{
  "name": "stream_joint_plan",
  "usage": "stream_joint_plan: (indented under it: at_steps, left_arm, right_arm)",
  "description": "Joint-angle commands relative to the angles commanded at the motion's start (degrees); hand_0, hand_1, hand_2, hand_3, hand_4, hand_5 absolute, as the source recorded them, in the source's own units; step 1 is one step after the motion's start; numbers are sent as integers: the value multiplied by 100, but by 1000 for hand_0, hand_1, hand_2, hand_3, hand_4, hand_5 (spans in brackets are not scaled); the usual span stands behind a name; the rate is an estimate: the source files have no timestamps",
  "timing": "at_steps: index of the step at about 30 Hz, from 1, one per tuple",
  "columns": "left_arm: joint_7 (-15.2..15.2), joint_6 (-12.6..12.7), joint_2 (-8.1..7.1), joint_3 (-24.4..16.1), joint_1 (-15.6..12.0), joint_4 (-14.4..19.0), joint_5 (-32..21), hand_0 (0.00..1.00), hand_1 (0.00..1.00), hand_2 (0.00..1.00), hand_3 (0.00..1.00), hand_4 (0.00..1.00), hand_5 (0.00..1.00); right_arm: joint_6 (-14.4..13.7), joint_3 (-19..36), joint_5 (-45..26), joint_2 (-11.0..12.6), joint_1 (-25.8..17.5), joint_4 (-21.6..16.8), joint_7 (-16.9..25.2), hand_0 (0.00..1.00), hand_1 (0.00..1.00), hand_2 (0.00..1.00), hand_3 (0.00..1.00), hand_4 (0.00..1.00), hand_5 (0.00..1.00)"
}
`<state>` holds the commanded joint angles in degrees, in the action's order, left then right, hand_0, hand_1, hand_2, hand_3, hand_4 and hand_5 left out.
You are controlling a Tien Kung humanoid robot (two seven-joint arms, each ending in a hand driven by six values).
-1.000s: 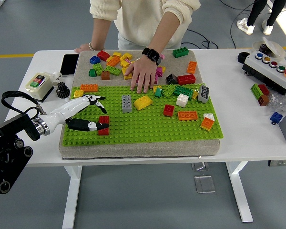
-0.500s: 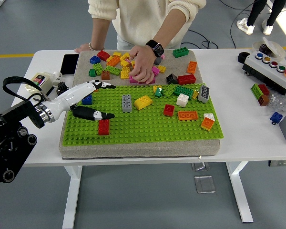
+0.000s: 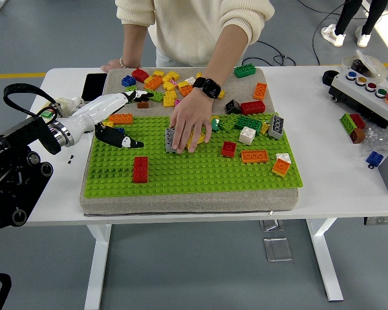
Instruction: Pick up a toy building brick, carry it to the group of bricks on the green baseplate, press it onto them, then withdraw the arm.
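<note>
A green baseplate [image 3: 200, 174] lies on a grey pad. A red brick stack [image 3: 140, 169] stands alone on its front left part. My left hand [image 3: 137, 120], white with black fingertips, hovers over the plate's far left corner, fingers spread and holding nothing. An orange brick [image 3: 121, 119] lies just beneath it. Several bricks stand pressed on at the plate's right, among them a red brick [image 3: 229, 149] and an orange brick [image 3: 254, 155]. A person's hand [image 3: 187, 121] rests on a grey brick [image 3: 170, 140] and a yellow one at the plate's middle. Loose bricks [image 3: 161, 82] lie behind the plate.
A phone [image 3: 94, 86] lies at the back left. A button box [image 3: 367, 90] sits at the right, with loose bricks [image 3: 354, 126] and a blue brick [image 3: 374, 158] near it. The person's other hand [image 3: 113, 64] rests on the table's far edge.
My left hand has drawn back and away from the red stack toward the plate's far left, leaving the stack standing. The person's hand moved from the loose pile down onto the grey brick.
</note>
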<state>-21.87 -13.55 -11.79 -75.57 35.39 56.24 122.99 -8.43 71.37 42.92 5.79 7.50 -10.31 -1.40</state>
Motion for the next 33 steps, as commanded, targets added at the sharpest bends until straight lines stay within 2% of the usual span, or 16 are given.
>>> stream_joint_plan:
  at_steps: [3,4,9,10,15,16,21,22,27,28,33]
  left_arm:
    - [21,86,3,-38,2,-44,34,865,797,818,911,998,147]
    - [19,121,4,-45,0,-55,29,806,743,749,857,998,107]
    - [23,278,6,-73,-19,-76,-38,806,743,749,857,998,107]
    - [25,292,6,-74,-20,-77,-53,759,700,697,776,994,79]
    - [-1,423,8,-68,-27,-86,-200,759,700,697,776,994,79]
    - [-14,464,9,-69,-29,-85,-239,741,698,652,747,891,2]
    - [-51,608,11,-62,-35,-91,-348,741,698,652,747,891,2]
    - [-54,616,12,-61,-35,-90,-354,731,688,599,686,792,2]
    - [-73,704,17,-54,-39,-101,-432,731,688,599,686,792,2]
    - [-82,716,19,-57,-37,-103,-449,681,656,587,655,701,2]
    - [-101,687,25,-82,-26,-111,-499,681,656,587,655,701,2]
  right_arm:
    - [3,-12,4,-5,-6,0,-4,723,638,680,607,939,490]
    - [5,-14,5,-6,-9,0,-6,722,638,681,607,939,490]
    - [6,-29,10,-9,-15,0,-17,722,638,681,607,939,490]
    - [4,-29,11,-9,-14,0,-19,722,637,681,606,939,490]
    - [0,-46,8,-12,-10,0,-27,722,637,681,606,939,490]
    - [-1,-47,8,-13,-9,0,-29,724,638,681,606,939,490]
    - [3,-61,11,-18,-15,0,-33,724,638,681,606,939,490]
    - [3,-63,11,-19,-15,0,-32,724,638,681,606,939,490]
    - [5,-64,19,-23,-16,0,-30,724,638,681,606,939,490]
    - [6,-60,22,-22,-17,0,-30,725,637,681,607,939,490]
    - [10,-36,27,-21,-19,0,-28,725,637,681,607,939,490]
